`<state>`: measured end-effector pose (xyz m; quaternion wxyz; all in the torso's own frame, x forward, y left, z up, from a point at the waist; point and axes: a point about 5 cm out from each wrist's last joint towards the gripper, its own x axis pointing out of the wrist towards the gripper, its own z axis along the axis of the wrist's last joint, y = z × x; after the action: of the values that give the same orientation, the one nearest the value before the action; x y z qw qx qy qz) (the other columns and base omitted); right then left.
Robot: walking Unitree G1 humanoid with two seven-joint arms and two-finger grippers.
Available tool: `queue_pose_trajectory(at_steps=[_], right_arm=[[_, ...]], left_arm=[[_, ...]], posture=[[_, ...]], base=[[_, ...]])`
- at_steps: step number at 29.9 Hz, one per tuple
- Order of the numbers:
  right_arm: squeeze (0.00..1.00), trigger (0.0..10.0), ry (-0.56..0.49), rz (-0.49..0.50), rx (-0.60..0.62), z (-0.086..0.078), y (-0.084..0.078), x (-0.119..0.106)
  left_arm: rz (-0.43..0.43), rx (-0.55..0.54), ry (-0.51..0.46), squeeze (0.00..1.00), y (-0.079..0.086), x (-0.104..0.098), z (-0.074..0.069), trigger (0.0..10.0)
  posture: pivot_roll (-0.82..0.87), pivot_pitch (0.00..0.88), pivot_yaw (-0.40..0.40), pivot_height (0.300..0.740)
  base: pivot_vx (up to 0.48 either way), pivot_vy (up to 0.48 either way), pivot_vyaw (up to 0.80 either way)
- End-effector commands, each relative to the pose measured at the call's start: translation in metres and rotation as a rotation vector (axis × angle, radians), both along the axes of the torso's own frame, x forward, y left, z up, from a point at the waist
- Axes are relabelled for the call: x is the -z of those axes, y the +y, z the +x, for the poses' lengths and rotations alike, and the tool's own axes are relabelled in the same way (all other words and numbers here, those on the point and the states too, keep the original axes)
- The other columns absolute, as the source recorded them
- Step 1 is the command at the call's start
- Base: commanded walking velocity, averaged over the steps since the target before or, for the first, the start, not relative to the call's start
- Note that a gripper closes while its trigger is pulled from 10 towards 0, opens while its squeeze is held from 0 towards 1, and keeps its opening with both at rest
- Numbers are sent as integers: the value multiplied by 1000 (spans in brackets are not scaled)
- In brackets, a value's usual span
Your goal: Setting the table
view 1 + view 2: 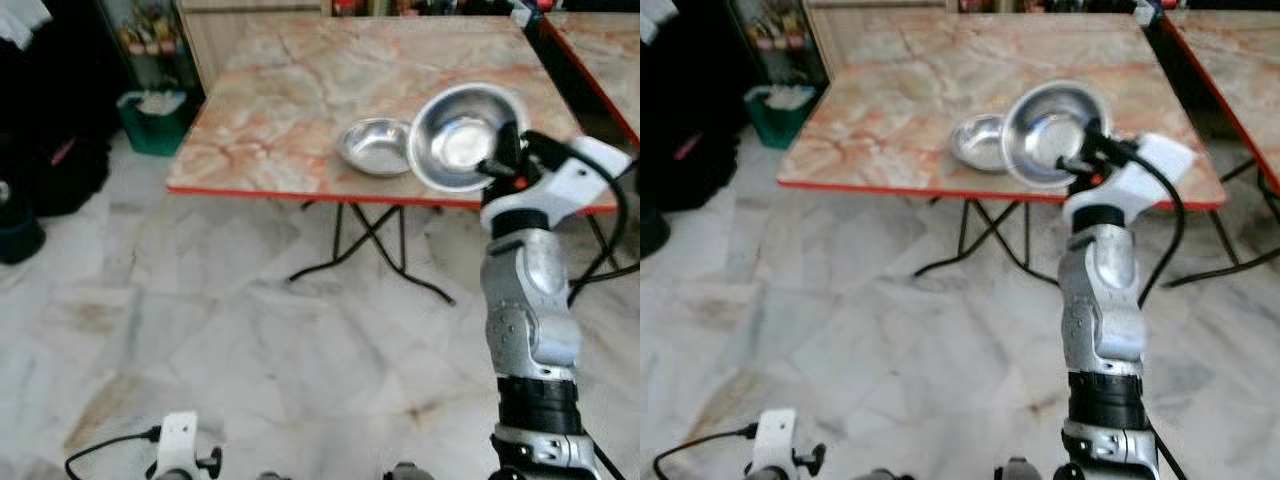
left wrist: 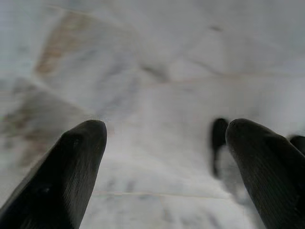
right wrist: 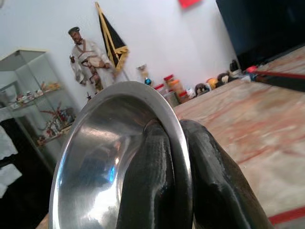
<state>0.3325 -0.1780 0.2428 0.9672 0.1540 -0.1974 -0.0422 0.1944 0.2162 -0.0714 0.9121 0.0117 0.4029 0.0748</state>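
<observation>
Just right tool (image 3: pixel 178 157) on bowl rim (image 3: pixel 176 129)

Shiny silver bowls (image 1: pixel 462 137) sit over a pink-veined marble table (image 1: pixel 300 110) edged in red; the floor (image 1: pixel 250 340) looks grey-white marbled, the bin (image 1: pixel 155 120) perhaps green.

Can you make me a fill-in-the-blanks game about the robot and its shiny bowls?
1. The right gripper pinches the rim of a tilted steel ____.
2. A second bowl rests on the marble ____.
3. The table's edge is coloured ____.
4. The left gripper hangs over the floor, jaws ____.

Missing words: bowl; table; red; open
</observation>
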Motion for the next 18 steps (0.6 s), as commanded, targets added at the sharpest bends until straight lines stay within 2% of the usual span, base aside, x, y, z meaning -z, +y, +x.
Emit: queue_pose_trajectory(at_steps=[1,6,13,16,18], right_arm=[[0,10000,-23,6,22,-2,-7,-5],[0,10000,-20,27,18,-2,-7,-4],[0,10000,-19,31,20,-2,-7,-3],[0,10000,-13,39,20,-1,-7,-3],[0,10000,-11,49,17,-1,-7,-2]], left_arm=[[-8,12,43,0,-5,6,-8,10000],[-4,17,25,0,-5,2,-1,10000],[-7,22,18,0,-7,1,1,10000],[-7,25,14,0,-8,1,1,10000],[-8,26,13,0,-9,1,1,10000]], posture=[[-83,161,69,740],[-76,170,69,740],[-72,175,68,740],[-73,176,69,740],[-71,178,68,740]], base=[[0,0,0],[0,0,0],[0,0,0],[250,0,0],[261,0,-772]])
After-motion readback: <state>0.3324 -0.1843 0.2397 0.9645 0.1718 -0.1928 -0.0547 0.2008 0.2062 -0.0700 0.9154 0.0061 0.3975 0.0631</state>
